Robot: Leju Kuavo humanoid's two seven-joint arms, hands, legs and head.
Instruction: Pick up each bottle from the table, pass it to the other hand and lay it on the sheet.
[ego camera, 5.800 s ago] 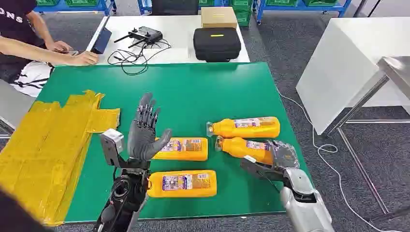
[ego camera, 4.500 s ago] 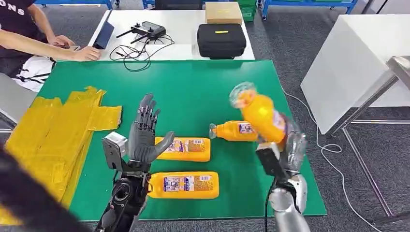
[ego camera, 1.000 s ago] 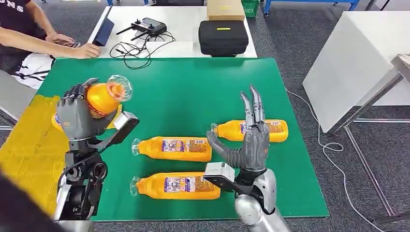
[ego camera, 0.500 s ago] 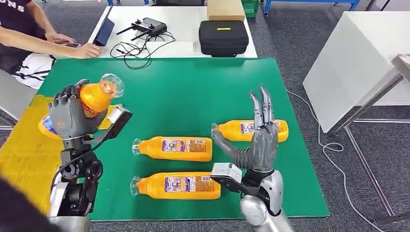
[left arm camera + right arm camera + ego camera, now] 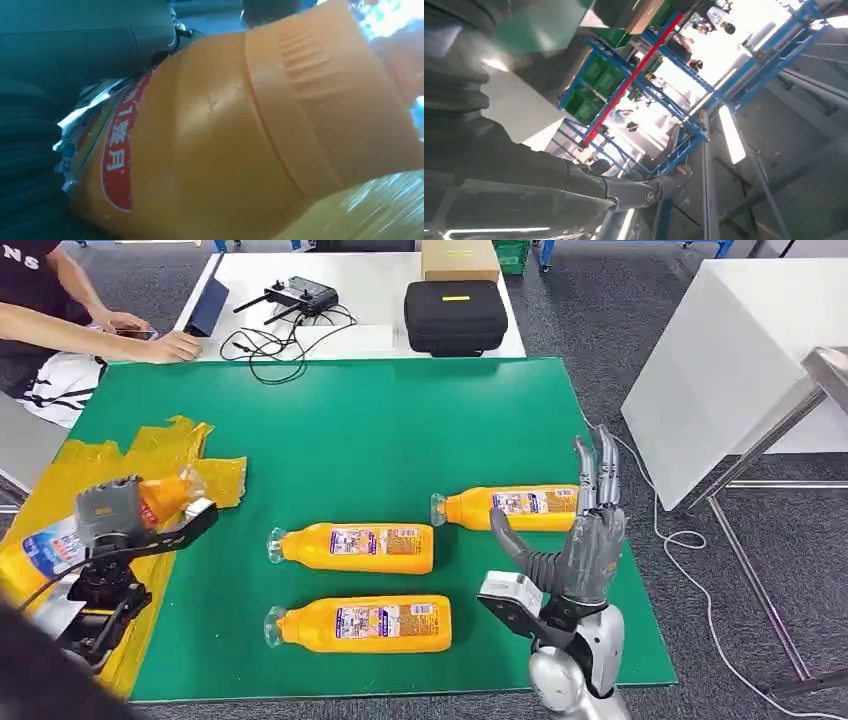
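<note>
Three orange plastic bottles lie on their sides on the green table top (image 5: 380, 430) in the lower middle of the head view: one with a printed label (image 5: 352, 547) at centre, a second (image 5: 360, 623) just below it, and a third (image 5: 512, 508) to the right, all with their clear caps to the left. A fourth orange bottle with a red and blue label (image 5: 50, 545) sits at the left edge of the frame, gripped by the left hand (image 5: 108, 512), whose grey fingers wrap its upper body. It is tilted, neck up and to the right, over the crumpled yellow plastic sheet (image 5: 160, 455) that covers the table's left side; whether its base touches the sheet I cannot tell. In the left wrist view the same bottle (image 5: 240, 140) is seen very close.

At lower right, the right hand (image 5: 585, 540) is raised upright above the table with straight, spread fingers and its thumb stuck out to the left, holding nothing; it stands in front of the third bottle's right end.

At upper left, a person's forearm (image 5: 90, 340) rests on a white table (image 5: 370, 335) carrying a black case (image 5: 455, 315).
</note>
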